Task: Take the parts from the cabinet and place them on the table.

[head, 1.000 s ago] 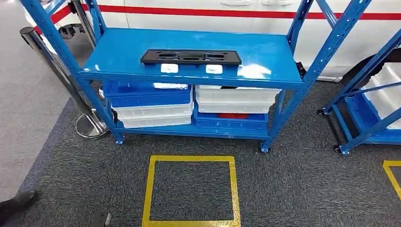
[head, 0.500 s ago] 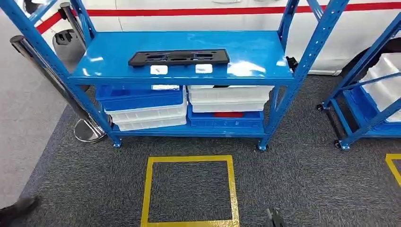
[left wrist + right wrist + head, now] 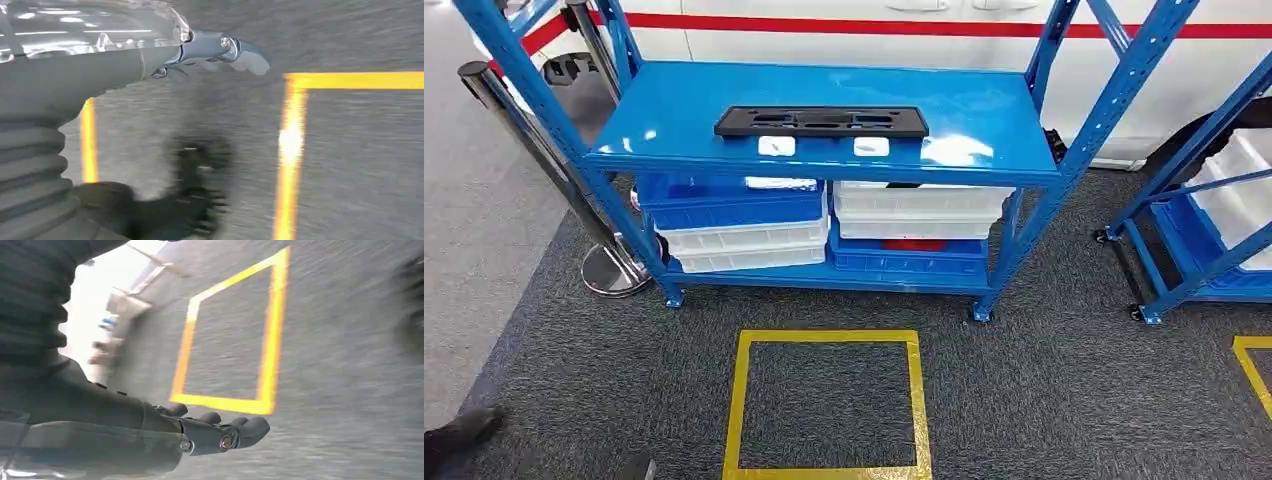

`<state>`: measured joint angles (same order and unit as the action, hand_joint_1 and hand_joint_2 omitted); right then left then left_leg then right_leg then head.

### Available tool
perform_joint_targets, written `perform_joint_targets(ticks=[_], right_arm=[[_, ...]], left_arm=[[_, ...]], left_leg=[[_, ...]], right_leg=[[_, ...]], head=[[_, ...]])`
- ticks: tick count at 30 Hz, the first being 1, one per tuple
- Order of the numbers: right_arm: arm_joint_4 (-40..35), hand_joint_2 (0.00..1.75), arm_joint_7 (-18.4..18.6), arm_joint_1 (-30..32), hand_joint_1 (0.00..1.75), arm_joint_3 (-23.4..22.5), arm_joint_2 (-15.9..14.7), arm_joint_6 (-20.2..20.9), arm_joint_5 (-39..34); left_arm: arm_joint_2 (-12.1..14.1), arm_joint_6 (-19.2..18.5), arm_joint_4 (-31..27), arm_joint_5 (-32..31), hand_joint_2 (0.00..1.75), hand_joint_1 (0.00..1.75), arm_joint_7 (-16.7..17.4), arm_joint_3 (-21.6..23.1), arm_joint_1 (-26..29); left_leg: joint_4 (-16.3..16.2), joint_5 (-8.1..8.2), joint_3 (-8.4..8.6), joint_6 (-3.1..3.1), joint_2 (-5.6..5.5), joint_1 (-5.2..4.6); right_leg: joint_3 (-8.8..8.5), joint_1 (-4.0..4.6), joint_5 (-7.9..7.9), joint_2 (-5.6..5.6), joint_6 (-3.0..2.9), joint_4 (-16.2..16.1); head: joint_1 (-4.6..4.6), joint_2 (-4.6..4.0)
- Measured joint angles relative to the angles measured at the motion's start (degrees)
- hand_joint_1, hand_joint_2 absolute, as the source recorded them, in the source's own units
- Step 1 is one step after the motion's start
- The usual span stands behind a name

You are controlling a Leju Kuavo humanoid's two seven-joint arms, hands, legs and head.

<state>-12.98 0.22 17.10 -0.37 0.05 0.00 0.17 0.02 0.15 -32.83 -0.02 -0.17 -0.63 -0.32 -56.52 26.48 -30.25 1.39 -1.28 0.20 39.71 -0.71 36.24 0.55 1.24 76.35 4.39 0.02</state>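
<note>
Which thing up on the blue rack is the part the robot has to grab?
Find the blue rack beyond the yellow floor square. On its top shelf lies a long, flat black part with cut-out holes. The two small white pieces in front are far smaller.

A long part [image 3: 821, 121] is laid on the rack's top shelf [image 3: 984, 110] (bins [image 3: 742, 225] stacked beneath); a taped square [image 3: 826, 400] is marked before it.

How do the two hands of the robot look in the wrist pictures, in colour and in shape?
The left hand has a grey ribbed cover, a shiny silver shell and pale metallic fingers with a visible screw. The right hand has a dark ribbed cover, a grey shell and dark rounded fingers with small screws.
</note>
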Motion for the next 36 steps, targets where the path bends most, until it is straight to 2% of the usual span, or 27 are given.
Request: perform_joint_targets(ticks=[1, 2, 3, 4, 5, 6, 8, 10, 11, 13, 14, 15, 16, 17, 19, 20, 23, 25, 26, 27, 29, 30, 31, 32, 34, 35, 36], right_arm=[[0.3, 1.75, 0.0, 0.1, 0.00, 0.0, -0.1, 0.0, 0.0], [0.2, 1.75, 0.0, -0.1, 0.00, 0.0, -0.1, 0.0, 0.0], [-0.2, 1.75, 0.0, -0.8, 0.00, 0.0, -0.2, 0.0, 0.0], [-1.3, 1.75, -0.1, -1.9, 0.00, 0.0, -0.2, 0.0, 0.0], [-2.6, 1.75, -0.2, -3.4, 0.00, 0.0, -0.2, 0.0, 0.0], [-4.0, 1.75, -0.3, -4.9, 0.00, 0.0, -0.1, 0.0, 0.0], [-7.5, 1.75, -0.3, -8.1, 0.00, 0.0, 0.0, 0.0, 0.0], [-11.4, 1.75, -0.3, -11.4, 0.00, 0.0, 0.0, 0.0, 0.0], [-13.7, 1.75, -0.3, -13.2, 0.00, 0.0, 0.0, 0.0, 0.0], [-17.3, 1.75, -0.3, -15.8, 0.00, 0.0, 0.0, 0.0, 0.0], [-18.5, 1.75, -0.3, -16.7, 0.00, 0.0, 0.0, 0.0, 0.0], [-19.5, 1.75, -0.3, -17.4, 0.00, 0.0, -0.1, 0.0, 0.0], [-20.0, 1.75, -0.3, -17.6, 0.00, 0.0, -0.1, 0.0, 0.0], [-20.1, 1.75, -0.3, -17.4, 0.00, 0.0, -0.1, 0.0, 0.0], [-19.3, 1.75, -0.2, -15.9, 0.00, 0.0, 0.0, 0.0, 0.0], [-18.0, 1.75, -0.2, -14.7, 0.00, 0.0, 0.1, 0.0, 0.0], [-12.4, 1.75, -0.1, -9.9, 0.00, 0.0, 0.1, 0.0, 0.0], [-8.8, 1.75, 0.0, -6.6, 0.00, 0.0, 0.0, 0.0, 0.0], [-6.9, 1.75, 0.0, -4.7, 0.00, 0.0, 0.0, 0.0, 0.0], [-4.8, 1.75, 0.0, -3.2, 0.00, 0.0, 0.1, 0.0, 0.0], [-1.5, 1.75, 0.0, -0.8, 0.00, 0.1, 0.0, 0.0, 0.0], [-0.3, 1.75, 0.0, 0.0, 0.00, 0.1, 0.0, 0.0, 0.0], [0.4, 1.75, 0.0, 0.4, 0.00, 0.1, -0.1, -0.1, 0.0], [0.5, 1.75, 0.0, 0.4, 0.00, 0.1, -0.1, -0.1, 0.0], [-0.1, 1.75, 0.0, -0.7, 0.00, 0.1, -0.1, -0.2, 0.0], [-0.8, 1.75, -0.1, -1.7, 0.00, 0.1, 0.0, -0.1, 0.0], [-1.7, 1.75, -0.2, -2.7, 0.00, 0.1, 0.1, 0.0, 0.0]], left_arm=[[0.0, 0.0, -0.2, 0.0, 1.75, 0.00, 0.0, 0.0, 0.0], [0.0, 0.0, -0.2, 0.0, 1.75, 0.00, 0.0, 0.0, 0.3], [0.0, 0.0, 0.0, 0.0, 1.75, 0.00, 0.0, 0.0, 1.1], [-0.1, 0.0, 0.9, 0.0, 1.75, 0.00, 0.1, 0.0, 2.1], [-0.1, 0.0, 2.2, 0.0, 1.75, 0.00, 0.2, 0.0, 3.5], [-0.1, 0.0, 3.5, 0.0, 1.75, 0.00, 0.2, 0.0, 5.0], [-0.2, 0.0, 6.9, 0.0, 1.75, 0.00, 0.2, 0.0, 8.0], [-0.2, 0.0, 10.6, 0.0, 1.75, 0.00, 0.3, 0.0, 11.4], [-0.2, 0.0, 12.8, 0.0, 1.75, 0.00, 0.3, 0.0, 13.2], [-0.2, 0.0, 16.6, 0.0, 1.75, 0.00, 0.3, 0.0, 15.8], [-0.2, 0.0, 17.8, 0.0, 1.75, 0.00, 0.3, 0.0, 17.0], [-0.2, 0.0, 19.0, 0.0, 1.75, 0.00, 0.3, 0.0, 17.7], [-0.1, 0.0, 19.5, 0.0, 1.75, 0.00, 0.3, 0.0, 18.0], [-0.1, 0.0, 19.6, 0.0, 1.75, 0.00, 0.3, 0.0, 18.0], [-0.1, 0.0, 18.9, 0.0, 1.75, 0.00, 0.2, 0.0, 16.3], [-0.1, 0.0, 17.5, 0.0, 1.75, 0.00, 0.2, 0.0, 14.9], [-0.1, 0.0, 12.3, 0.0, 1.75, 0.00, 0.0, 0.0, 9.8], [-0.2, 0.0, 8.4, 0.0, 1.75, 0.00, 0.0, 0.0, 6.3], [-0.2, 0.0, 6.5, 0.0, 1.75, 0.00, 0.0, 0.0, 4.6], [-0.2, 0.0, 4.5, 0.0, 1.75, 0.00, 0.0, 0.0, 3.1], [-0.2, 0.0, 1.3, 0.0, 1.75, 0.00, 0.0, 0.0, 0.7], [-0.2, 0.0, 0.2, 0.0, 1.75, 0.00, 0.0, 0.0, -0.1], [-0.2, 0.0, -0.5, 0.0, 1.75, 0.00, 0.0, 0.0, -0.3], [-0.2, 0.0, -0.5, 0.0, 1.75, 0.00, 0.0, 0.0, -0.3], [-0.2, 0.0, -0.1, 0.0, 1.75, 0.00, 0.1, 0.0, 0.9], [-0.2, 0.0, 0.5, 0.0, 1.75, 0.00, 0.1, 0.0, 1.7], [-0.1, 0.0, 1.3, 0.0, 1.75, 0.00, 0.2, 0.0, 2.8]], left_leg=[[0.0, 0.06, 0.05, -0.06, -0.04, 0.05], [-0.1, 0.14, 0.15, -0.19, -0.05, 0.09], [-0.1, 0.29, 0.34, -0.42, -0.02, 0.17], [-0.2, 0.45, 0.43, -0.70, 0.17, 0.17], [-0.3, 0.79, 0.04, -1.15, 0.42, -0.25], [-0.3, 0.80, 0.17, -1.43, 0.54, -0.20], [-0.2, 0.73, 0.32, -1.85, 0.65, -0.13], [-1.2, 1.53, 0.31, -2.51, 0.70, 0.10], [-4.0, 3.66, -0.96, -2.74, 0.76, 0.07], [-14.0, 8.91, -5.71, -3.11, 0.80, 0.23], [-18.1, 10.24, -7.69, -3.22, 0.80, 0.25], [-19.9, 10.17, -8.65, -3.20, 0.80, 0.25], [-18.7, 8.74, -8.17, -3.15, 0.80, 0.25], [-14.9, 6.29, -6.53, -2.99, 0.80, 0.25], [-3.4, 0.87, -1.01, -2.30, 0.83, 0.21], [-0.7, 1.05, 0.53, -1.95, 0.84, -0.05], [-0.8, 0.75, 0.12, -1.29, 0.79, -0.42], [0.4, 0.06, 0.64, -0.61, 0.60, 0.28], [0.5, -0.02, 0.71, -0.37, 0.42, 0.24], [0.4, -0.07, 0.58, 0.00, 0.41, 0.22], [0.4, -0.02, 0.39, 0.08, 0.27, 0.13], [0.3, -0.01, 0.27, 0.08, 0.24, 0.13], [0.2, 0.06, 0.28, 0.07, 0.23, 0.25], [0.0, 0.22, 0.29, -0.03, 0.24, 0.38], [-0.9, 0.85, 0.26, -0.59, 0.42, 0.81], [-1.4, 1.22, 0.00, -0.96, 0.82, 0.74], [-2.2, 2.15, -0.30, -1.42, 1.04, 0.24]], right_leg=[[-0.89, -0.14, -1.80, -0.07, 0.08, -2.1], [-2.86, -0.24, -4.29, -0.16, 0.13, -6.3], [-5.85, -0.31, -7.09, -0.31, 0.04, -12.2], [-8.59, -0.42, -8.84, -0.41, -0.07, -17.4], [-9.01, 0.02, -8.59, -0.37, -0.48, -18.3], [-8.94, -0.07, -8.71, -0.32, -0.96, -18.4], [-8.78, 0.12, -8.63, -0.20, -1.43, -18.3], [-8.91, -0.28, -8.97, -0.11, -2.21, -18.8], [-8.85, -0.30, -8.93, 0.13, -2.49, -18.8], [-8.74, -0.12, -8.89, 0.41, -2.67, -18.7], [-8.71, -0.05, -8.89, 0.53, -2.68, -18.7], [-8.74, -0.02, -8.87, 0.72, -2.69, -18.7], [-8.84, 0.00, -8.83, 0.85, -2.70, -18.7], [-8.95, 0.01, -8.79, 0.91, -2.66, -18.7], [-9.29, 0.03, -8.63, 0.88, -2.41, -18.7], [-9.13, 0.20, -8.44, 0.53, -2.13, -18.7], [-9.30, 0.08, -8.44, 0.12, -1.35, -18.8], [-9.56, 0.10, -7.97, -0.09, -0.77, -18.3], [-8.84, 0.12, -6.60, -0.13, -0.48, -16.6], [-6.84, -0.01, -4.08, -0.14, -0.26, -12.7], [-2.28, -0.34, -0.06, -0.13, 0.39, -3.7], [-0.69, -0.56, 0.39, -0.15, 0.76, -0.7], [-0.86, -0.89, -0.92, -0.20, 1.20, -1.4], [-2.18, -1.24, -3.03, -0.24, 1.65, -4.2], [-7.75, -2.05, -8.44, -0.43, 2.56, -15.3], [-8.90, -2.12, -7.75, -0.22, 2.68, -17.7], [-8.75, -1.80, -8.64, 0.52, 1.32, -18.1]], head=[[0.00, 0.00], [0.00, 0.00], [0.00, 0.00], [0.00, 0.00], [0.02, 0.00], [0.00, 0.00], [0.02, 0.00], [0.00, 0.00], [0.02, 0.00], [0.02, 0.00], [0.02, 0.00], [0.02, 0.00], [0.02, 0.00], [0.02, 0.00], [0.02, 0.00], [0.02, 0.00], [0.00, 0.00], [0.02, 0.00], [0.00, 0.00], [-0.02, 0.00], [0.00, 0.00], [-0.02, 0.00], [-0.02, 0.00], [-0.02, 0.00], [-0.02, 0.00], [-0.02, 0.00], [0.00, 0.00]])
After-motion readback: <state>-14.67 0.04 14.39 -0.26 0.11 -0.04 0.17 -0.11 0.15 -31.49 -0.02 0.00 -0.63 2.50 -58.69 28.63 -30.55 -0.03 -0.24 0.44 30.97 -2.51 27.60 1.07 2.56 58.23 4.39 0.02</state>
